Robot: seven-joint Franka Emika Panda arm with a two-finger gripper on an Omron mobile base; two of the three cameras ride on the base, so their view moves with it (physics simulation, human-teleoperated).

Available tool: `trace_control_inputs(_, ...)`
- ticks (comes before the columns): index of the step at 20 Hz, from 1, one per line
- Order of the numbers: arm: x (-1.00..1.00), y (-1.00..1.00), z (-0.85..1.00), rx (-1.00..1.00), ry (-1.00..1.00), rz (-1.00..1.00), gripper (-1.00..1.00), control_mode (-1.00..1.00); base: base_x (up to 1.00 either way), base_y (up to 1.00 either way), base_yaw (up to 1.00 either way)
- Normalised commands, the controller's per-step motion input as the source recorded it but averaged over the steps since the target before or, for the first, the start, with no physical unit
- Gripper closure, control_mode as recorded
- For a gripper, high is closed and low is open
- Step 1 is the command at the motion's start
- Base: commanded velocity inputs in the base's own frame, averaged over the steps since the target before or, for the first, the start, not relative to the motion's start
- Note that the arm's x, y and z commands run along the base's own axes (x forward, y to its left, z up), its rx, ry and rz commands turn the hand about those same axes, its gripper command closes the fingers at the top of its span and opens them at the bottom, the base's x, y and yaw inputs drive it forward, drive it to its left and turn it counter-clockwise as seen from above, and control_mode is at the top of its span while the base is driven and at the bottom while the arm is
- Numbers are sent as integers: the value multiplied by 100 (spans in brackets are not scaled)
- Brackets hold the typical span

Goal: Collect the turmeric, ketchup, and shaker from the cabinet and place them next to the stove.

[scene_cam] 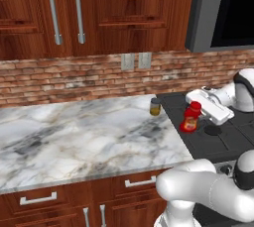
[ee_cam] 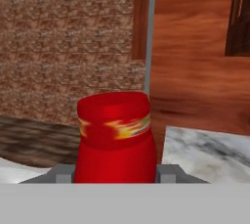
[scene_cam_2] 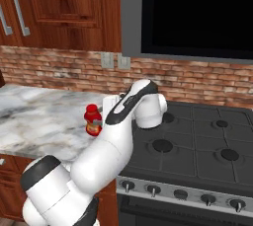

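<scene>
Holding the ketchup (scene_cam: 190, 117) between its two fingers, the hand (scene_cam: 198, 117) hangs over the seam where the marble surface (scene_cam: 84, 132) meets the stove (scene_cam_2: 197, 141), so the bottle is already at the place the task asks for, though I cannot tell if its base touches down or is a little above. In the hand view the ketchup (ee_cam: 115, 137) sits squarely between the grey finger pads (ee_cam: 168, 173), gripped around its middle, with the yellowish label band just below them. I judge this bottle to be light and made of soft squeeze plastic: smooth, a little slippery, and able to give way under a hard pinch, so the best hold is on the wide round body, not on the narrower cap. It is not fragile, but it is tall for its base and could tip if it is let go at a slant. The turmeric (scene_cam: 155, 106) stands upright on the surface just beside the stove edge, near the ketchup but apart from it; being glass, it looks stiffer and more breakable. The surface is polished, veined stone, the wall behind is rough brick (scene_cam: 74, 80), and the stove is matte black with round burners.
</scene>
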Motion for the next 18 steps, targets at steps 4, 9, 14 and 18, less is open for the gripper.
trace_control_inputs(4,15,0,-25,0,5,0,100,-100,0,0,0)
trace_control_inputs(9,28,0,-21,0,6,0,100,-100,0,0,0)
trace_control_inputs(14,28,0,-25,0,4,0,100,-100,0,0,0)
trace_control_inputs(18,13,0,-24,0,0,-1,100,-100,0,0,0)
